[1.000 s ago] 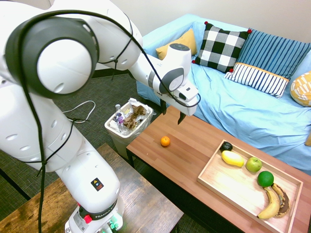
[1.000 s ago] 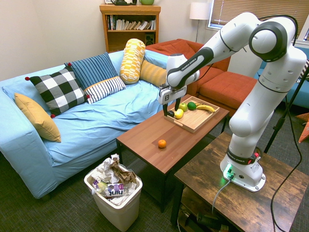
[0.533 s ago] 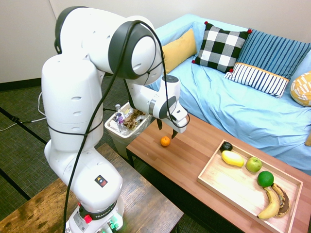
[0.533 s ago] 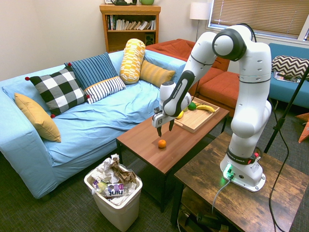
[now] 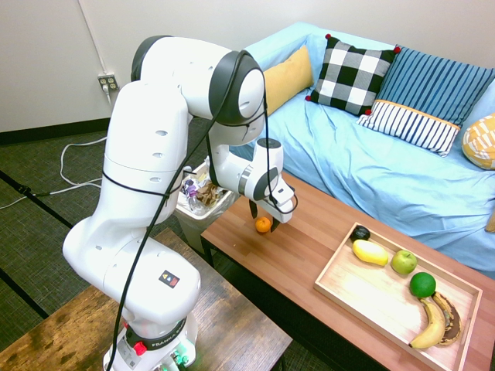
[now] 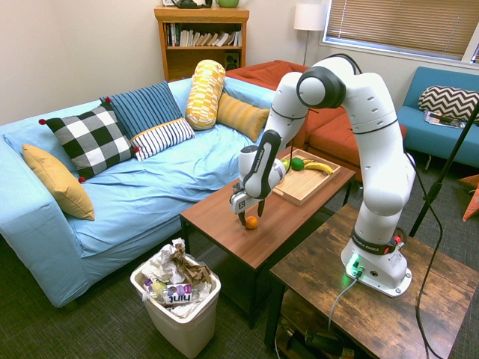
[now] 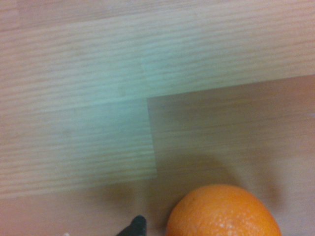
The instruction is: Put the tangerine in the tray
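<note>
Here the tangerine (image 5: 263, 224) is seen resting on the brown coffee table (image 5: 309, 232), near the table end closest to the wastebasket (image 5: 203, 195), and well apart from the tray (image 5: 352, 297). The gripper (image 5: 264, 218) is lowered right over the fruit, with its dark fingers spread to either side of it; the jaws are released, and no clamping on the fruit is shown. In the wrist view the tangerine (image 7: 224, 212) is seen close up on the wood grain. The light wooden tray is set at the other end of the table, and a yellow fruit (image 5: 370, 252), a green apple (image 5: 403, 262), a lime (image 5: 422, 284) and bananas (image 5: 438, 320) are laid in it.
</note>
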Controlling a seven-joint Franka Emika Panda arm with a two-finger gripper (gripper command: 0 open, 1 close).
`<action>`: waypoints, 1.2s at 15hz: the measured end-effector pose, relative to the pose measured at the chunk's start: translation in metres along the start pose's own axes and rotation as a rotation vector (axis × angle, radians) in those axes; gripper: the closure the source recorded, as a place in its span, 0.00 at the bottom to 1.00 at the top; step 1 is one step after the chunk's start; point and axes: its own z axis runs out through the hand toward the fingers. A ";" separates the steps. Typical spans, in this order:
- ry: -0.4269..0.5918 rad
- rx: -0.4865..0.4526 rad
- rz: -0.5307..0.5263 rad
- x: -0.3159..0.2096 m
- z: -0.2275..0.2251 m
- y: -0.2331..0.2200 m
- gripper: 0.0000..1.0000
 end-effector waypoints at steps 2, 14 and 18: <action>-0.005 0.006 0.008 0.005 0.005 -0.005 1.00; -0.048 0.017 0.016 0.012 0.009 -0.003 1.00; -0.044 0.018 0.024 0.034 -0.022 0.001 1.00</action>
